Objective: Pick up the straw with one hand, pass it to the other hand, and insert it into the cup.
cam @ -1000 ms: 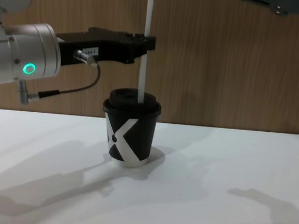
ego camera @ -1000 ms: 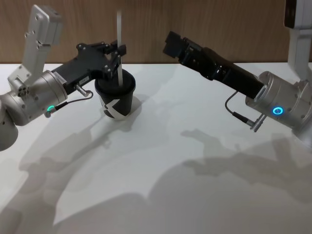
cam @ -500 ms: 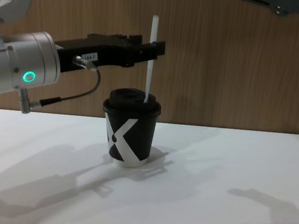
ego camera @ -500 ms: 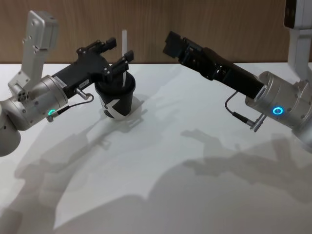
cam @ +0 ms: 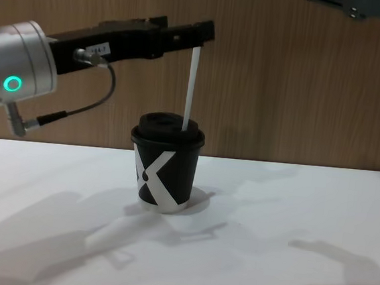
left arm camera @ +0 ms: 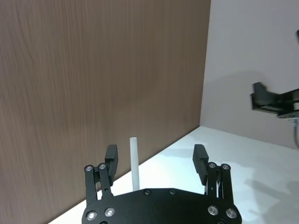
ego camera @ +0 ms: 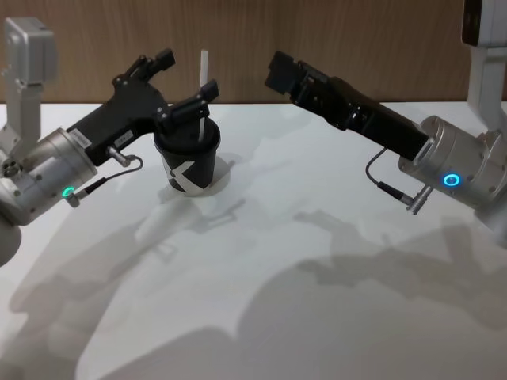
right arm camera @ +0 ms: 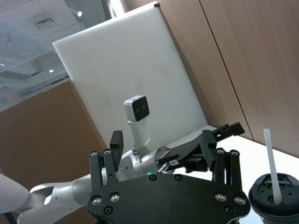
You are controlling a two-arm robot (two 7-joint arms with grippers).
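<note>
1. Spreading across the foreground of the head and chest views was the white table (ego camera: 261,301), carrying only soft shadows near the camera.
2. Farther in, left of centre, the black cup (ego camera: 187,157) (cam: 164,165) stood upright on the table, its white X-like mark facing the chest camera and its domed lid (cam: 168,128) seated on top.
3. The white straw (ego camera: 204,83) (cam: 190,89) stood in the lid, leaning slightly, with most of its length rising above the cup; in the right wrist view it poked out of the lid (right arm camera: 277,186) as well (right arm camera: 272,163).
4. The left gripper (ego camera: 182,83) (cam: 187,33) hung just above the cup at about the height of the straw's top end, its fingers spread apart, one on either side of the straw and not touching it. In the left wrist view the straw (left arm camera: 134,163) rose between the two open fingers (left arm camera: 111,161), closer to one of them.
5. The right gripper (ego camera: 279,71) hovered in the air well to the right of the cup, nearer the camera and away from the wooden wall (ego camera: 348,39); its fingers (right arm camera: 209,142) stood apart and held nothing.
</note>
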